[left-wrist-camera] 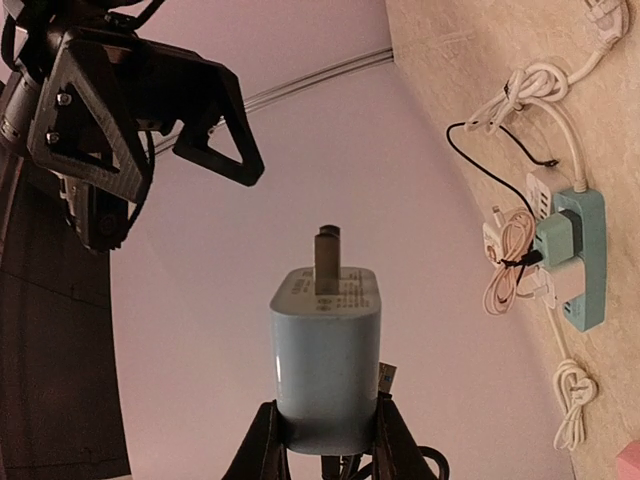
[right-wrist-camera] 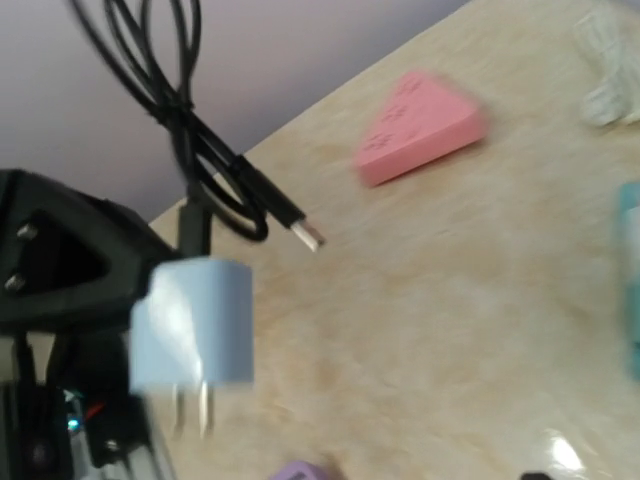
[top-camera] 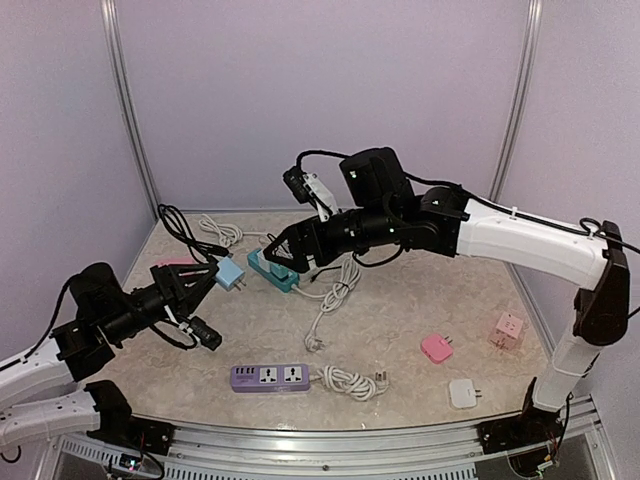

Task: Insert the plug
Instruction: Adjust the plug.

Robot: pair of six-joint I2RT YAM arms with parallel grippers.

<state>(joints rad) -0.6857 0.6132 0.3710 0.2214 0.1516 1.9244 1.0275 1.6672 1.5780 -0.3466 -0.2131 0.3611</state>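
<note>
The light blue plug is held clear of the bench, to the left of the teal power strip and well above it. It is clamped at its rear end by the closed left gripper, and its prongs are pointed away from that gripper. Only the back of the body is gripped, so the plug could be twisted in the grip if the prongs are pressed off-line, and the slots would then be missed. The strip is not held down and could be pushed along the bench rather than entered. The right gripper, open and empty, hangs high above the strip and could be struck on the approach. The white cord and black cable nearby could be snagged.
</note>
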